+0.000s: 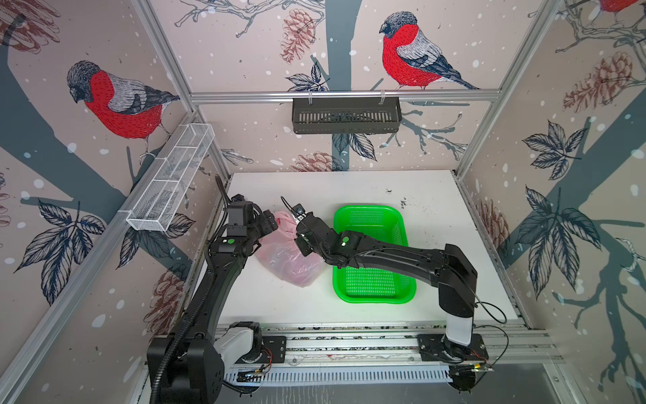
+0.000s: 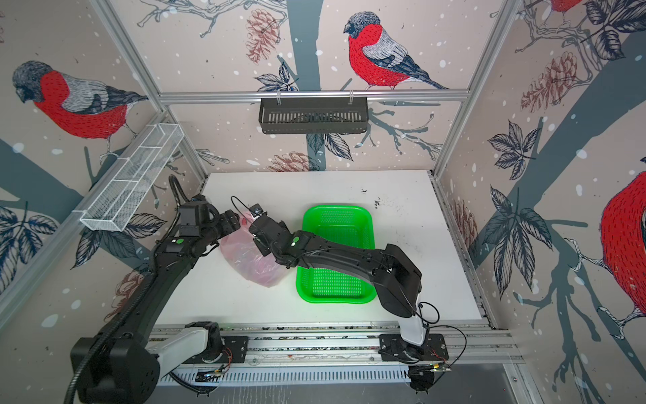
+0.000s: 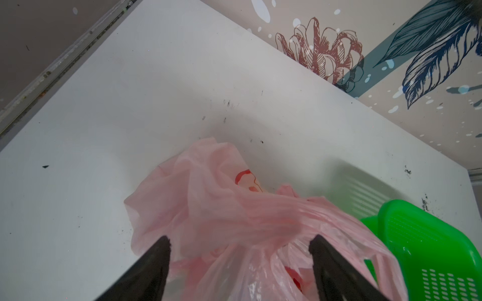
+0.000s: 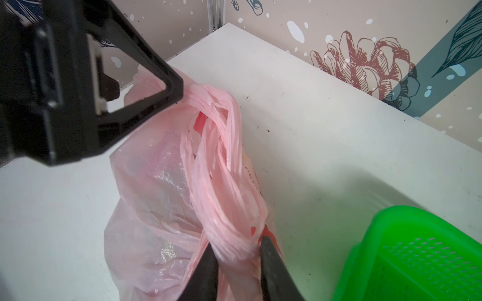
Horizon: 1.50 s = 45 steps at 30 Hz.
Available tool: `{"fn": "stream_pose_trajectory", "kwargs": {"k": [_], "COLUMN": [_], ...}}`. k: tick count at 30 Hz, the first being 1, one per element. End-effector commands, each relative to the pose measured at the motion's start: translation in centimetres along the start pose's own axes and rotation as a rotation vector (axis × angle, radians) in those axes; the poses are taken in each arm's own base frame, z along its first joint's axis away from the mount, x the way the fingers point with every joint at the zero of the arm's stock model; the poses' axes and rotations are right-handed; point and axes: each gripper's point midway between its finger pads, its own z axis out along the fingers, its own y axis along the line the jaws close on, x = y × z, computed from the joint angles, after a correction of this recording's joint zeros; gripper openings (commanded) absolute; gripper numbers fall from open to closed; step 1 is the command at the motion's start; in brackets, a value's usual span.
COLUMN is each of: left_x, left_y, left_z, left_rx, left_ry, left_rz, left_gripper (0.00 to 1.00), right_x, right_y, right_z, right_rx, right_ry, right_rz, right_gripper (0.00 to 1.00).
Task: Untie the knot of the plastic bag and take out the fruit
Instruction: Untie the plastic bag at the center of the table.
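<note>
The pale-pink plastic bag [image 1: 292, 260] [image 2: 257, 262] lies on the white table, left of the green tray. In the right wrist view its two handles run as twisted pink strands into the knot [image 4: 230, 234]. My right gripper [image 4: 236, 245] [image 1: 301, 246] is part open around that knot. My left gripper [image 3: 240, 241] [image 1: 272, 224] stands open over the bag's crumpled top, its jaws wide with loose film between them. One left finger [image 4: 167, 86] rests against the far end of the strands. The fruit is hidden; only reddish patches show through the film.
The bright green perforated tray [image 1: 370, 213] [image 2: 335, 210] [image 4: 417, 260] sits just right of the bag, under my right forearm. A white wire basket [image 1: 171, 182] hangs on the left wall. A black basket [image 1: 346, 115] hangs on the back rail.
</note>
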Motion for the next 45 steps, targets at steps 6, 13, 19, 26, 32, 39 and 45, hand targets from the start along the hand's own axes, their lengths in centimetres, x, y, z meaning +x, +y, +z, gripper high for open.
{"fn": "stream_pose_trajectory", "kwargs": {"k": [6, 13, 19, 26, 32, 39, 45], "left_x": [1.5, 1.9, 1.1, -0.8, -2.8, -5.0, -7.5], "left_y": [0.5, 0.6, -0.1, -0.4, -0.2, 0.5, -0.4], "left_z": [0.2, 1.0, 2.4, 2.6, 3.1, 4.1, 4.4], "left_rx": [-0.028, -0.035, -0.001, -0.003, -0.025, -0.074, -0.071], "left_ry": [0.116, 0.138, 0.103, 0.027, -0.077, -0.161, -0.204], "left_rz": [0.159, 0.179, 0.149, 0.098, 0.006, -0.071, -0.083], "left_gripper": [0.92, 0.93, 0.96, 0.97, 0.97, 0.97, 0.97], "right_x": [-1.3, -1.7, -1.8, -1.1, 0.0, 0.2, 1.3], "right_y": [0.5, 0.8, 1.2, 1.9, 2.1, 1.3, 0.6], "right_z": [-0.6, -0.9, -1.3, -2.0, -2.9, -4.5, -5.7], "right_rx": [-0.044, -0.066, -0.094, -0.127, -0.144, -0.140, -0.145], "right_ry": [-0.043, -0.054, -0.059, -0.056, -0.051, -0.066, -0.065], "right_rz": [0.051, 0.059, 0.066, 0.067, 0.066, 0.086, 0.110], "right_gripper": [0.25, 0.24, 0.23, 0.22, 0.21, 0.18, 0.13]}}
